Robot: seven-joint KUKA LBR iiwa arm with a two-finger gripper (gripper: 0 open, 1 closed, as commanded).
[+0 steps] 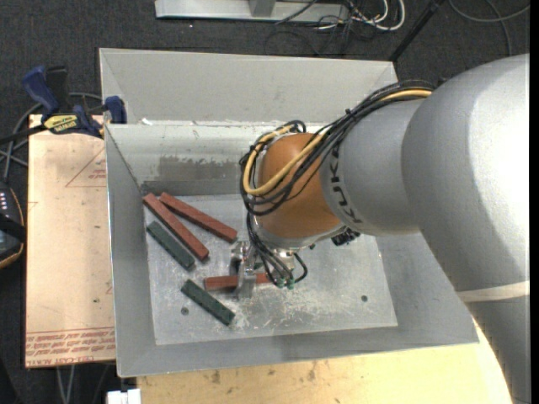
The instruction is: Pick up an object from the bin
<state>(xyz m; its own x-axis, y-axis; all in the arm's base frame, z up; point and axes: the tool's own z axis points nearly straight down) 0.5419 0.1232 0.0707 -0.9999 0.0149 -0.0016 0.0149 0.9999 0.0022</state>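
Grey metal bin holds five loose bars on its floor, all in the left half. The arm enters from the right, and its orange wrist cover, wrapped in yellow and black cables, stands over the middle of the floor. The gripper is down at floor level in the lower middle of the bin, directly at a short reddish-brown bar. This bar lies nearly level across the view, and its ends show to either side of the gripper's tip. Whether the gripper is spread or clamped on that bar cannot be told, since the wrist hardware hides the point of contact. A dark green bar lies just beside the short bar, lower and to the left, slanting down to the right, with its upper end near the short bar's left end. Two longer reddish-brown bars occupy the upper left of the floor. The first long bar and the second long bar start close together near the back wall and fan apart toward the lower right. A second dark green bar lies alongside the second long bar on its left, at much the same slant. Pale scratch marks show on the floor below the gripper.
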